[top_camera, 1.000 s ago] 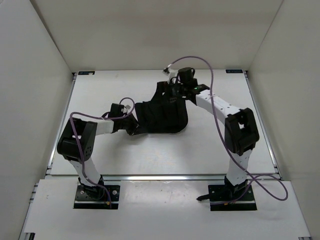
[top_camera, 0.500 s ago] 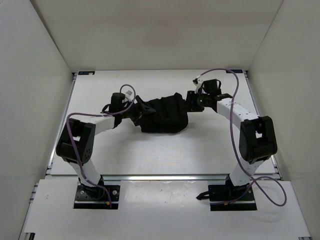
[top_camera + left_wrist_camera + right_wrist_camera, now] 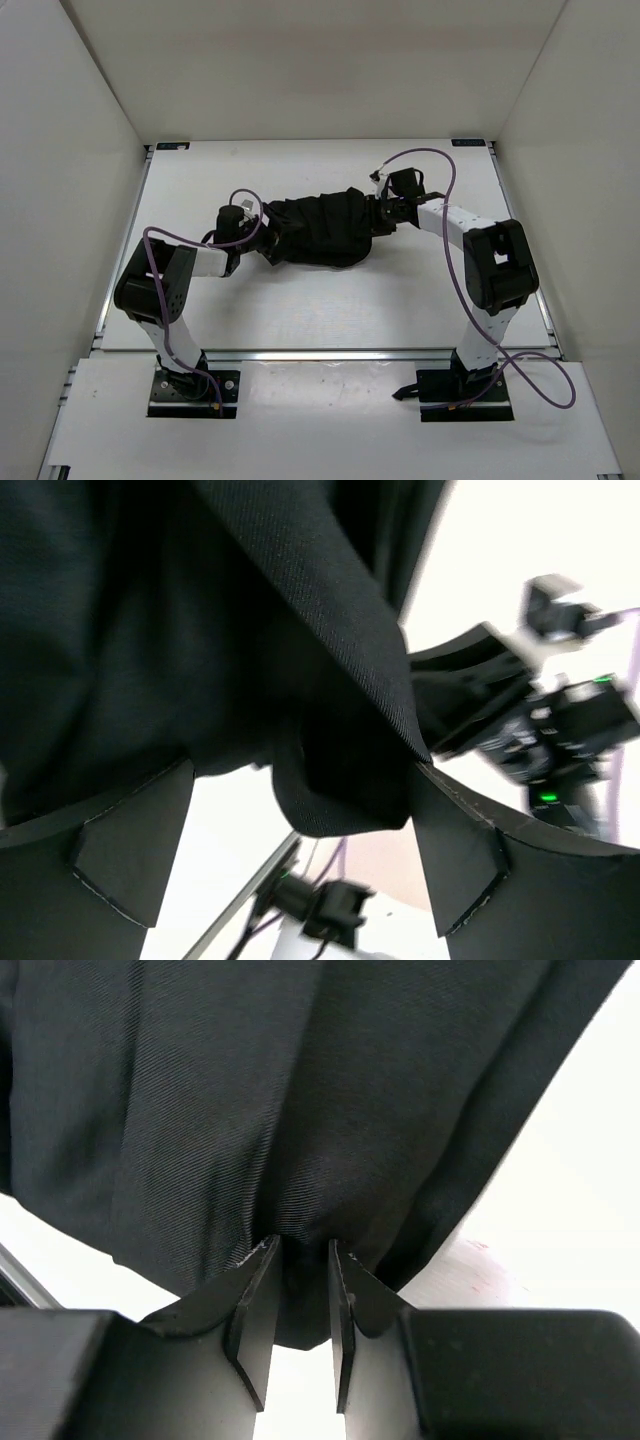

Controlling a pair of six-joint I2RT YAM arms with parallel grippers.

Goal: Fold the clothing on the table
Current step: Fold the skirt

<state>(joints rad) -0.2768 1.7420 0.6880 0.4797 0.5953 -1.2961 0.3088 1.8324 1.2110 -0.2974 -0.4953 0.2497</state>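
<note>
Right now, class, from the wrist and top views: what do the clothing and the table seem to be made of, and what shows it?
Clothing: woven cloth, probably, matte black. Fine diagonal weave lines and soft, draping folds show close up.
Table: a hard, smooth white sheet, perhaps laminate or painted board. It looks flat and even, with no grain.

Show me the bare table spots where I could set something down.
Free: the table strip between the clothing and the arm bases, and the far strip behind it. Crowded: mid-table, where left claw and right claw flank the clothing.
</note>
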